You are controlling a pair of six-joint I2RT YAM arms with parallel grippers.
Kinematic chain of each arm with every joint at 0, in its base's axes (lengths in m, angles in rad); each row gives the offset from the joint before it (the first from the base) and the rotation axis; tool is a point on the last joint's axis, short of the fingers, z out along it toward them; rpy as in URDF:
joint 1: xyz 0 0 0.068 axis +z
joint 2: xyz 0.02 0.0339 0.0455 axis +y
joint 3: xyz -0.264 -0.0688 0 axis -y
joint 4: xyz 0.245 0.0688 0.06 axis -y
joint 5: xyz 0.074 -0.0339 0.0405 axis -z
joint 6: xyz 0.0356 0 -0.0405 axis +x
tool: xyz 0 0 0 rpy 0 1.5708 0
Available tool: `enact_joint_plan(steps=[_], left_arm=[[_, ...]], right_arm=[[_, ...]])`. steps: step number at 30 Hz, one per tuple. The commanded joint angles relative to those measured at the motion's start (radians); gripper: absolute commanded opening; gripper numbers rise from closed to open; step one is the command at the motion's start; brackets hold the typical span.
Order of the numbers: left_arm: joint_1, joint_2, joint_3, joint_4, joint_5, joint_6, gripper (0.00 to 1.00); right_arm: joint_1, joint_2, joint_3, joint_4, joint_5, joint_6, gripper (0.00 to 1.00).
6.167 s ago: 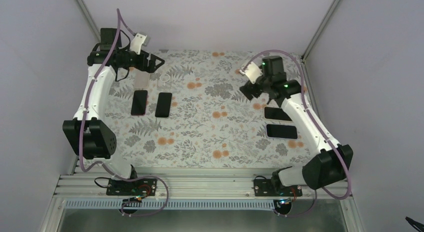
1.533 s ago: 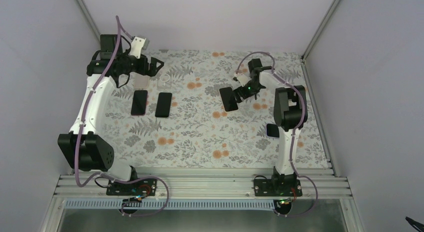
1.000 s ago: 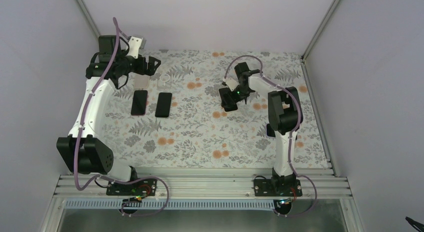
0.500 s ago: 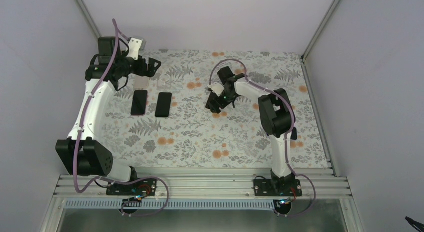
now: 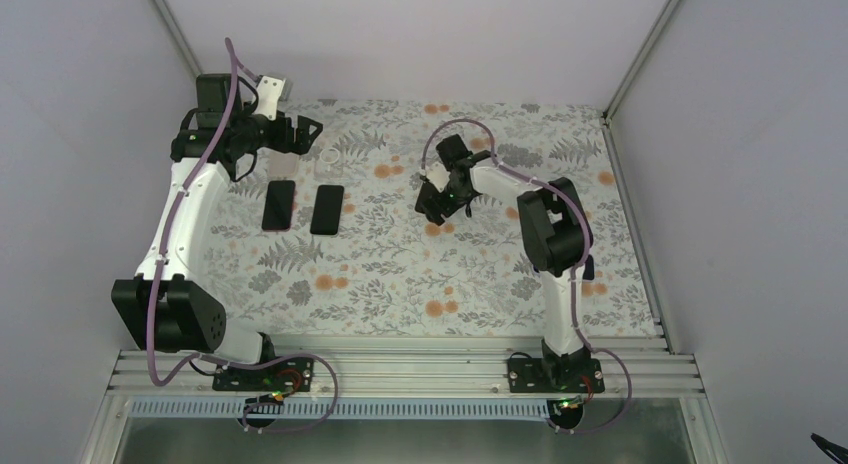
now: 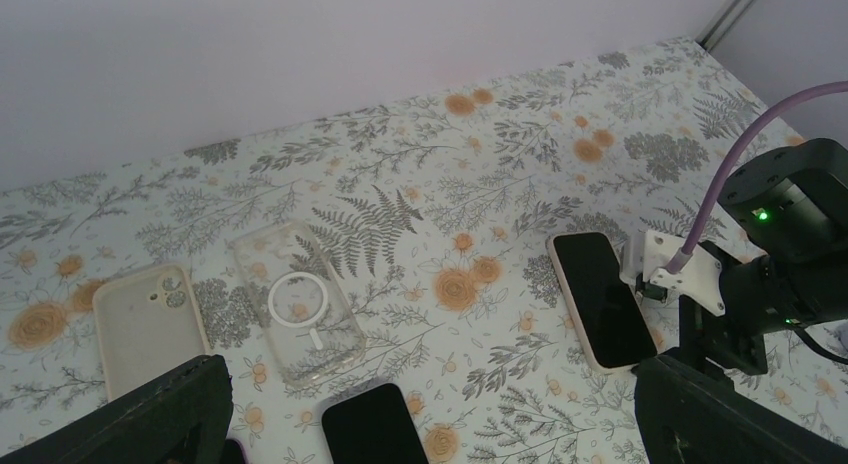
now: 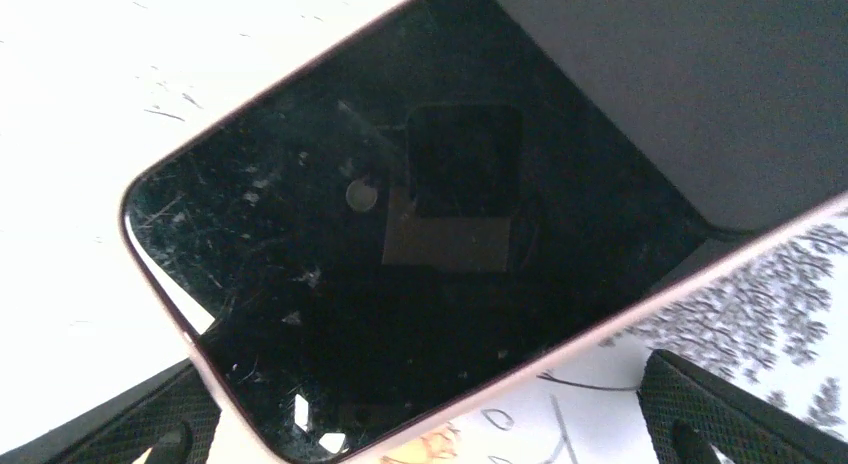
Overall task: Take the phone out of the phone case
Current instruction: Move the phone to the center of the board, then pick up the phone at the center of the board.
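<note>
A black-screened phone (image 7: 420, 244) in a pale pinkish phone case (image 6: 556, 272) lies flat on the floral cloth near the table's middle. In the right wrist view it fills most of the frame. My right gripper (image 7: 430, 434) hovers just over its near end, open, a mesh-padded finger (image 7: 735, 414) showing on each side; no pad visibly presses on it. In the top view this gripper (image 5: 432, 206) covers most of the phone. My left gripper (image 5: 305, 132) hangs open at the back left with nothing between its fingers (image 6: 150, 414).
Below the left gripper lie a beige empty case (image 6: 150, 324), a clear case with a white ring (image 6: 300, 309) and a bare black phone (image 6: 375, 429). A phone in a reddish case (image 5: 279, 204) lies beside that one. Another dark phone (image 5: 586, 268) peeks from behind the right arm.
The right arm has swung left from the table's right side, and the cased phone has come with it to the middle. It is still moving. The left arm barely moved.
</note>
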Motion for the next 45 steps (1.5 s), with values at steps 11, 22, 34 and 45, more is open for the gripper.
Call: enact_joint_plan(steps=[11,22,34,45], left_arm=[[0.003,0.032,0.040,0.010,0.004,-0.003,1.00],[0.003,0.028,0.039,0.010,-0.007,-0.007,1.00],[0.005,0.019,0.029,0.013,-0.044,-0.013,1.00],[0.017,0.026,0.028,0.014,-0.041,-0.023,1.00]], right_arm=[[-0.144,-0.062,-0.020,-0.030,-0.038,-0.026,0.99],[-0.091,-0.034,0.080,-0.033,-0.059,0.055,0.99],[-0.070,0.081,0.133,-0.024,-0.043,0.072,0.99],[-0.056,0.127,0.142,-0.009,0.001,0.069,0.99]])
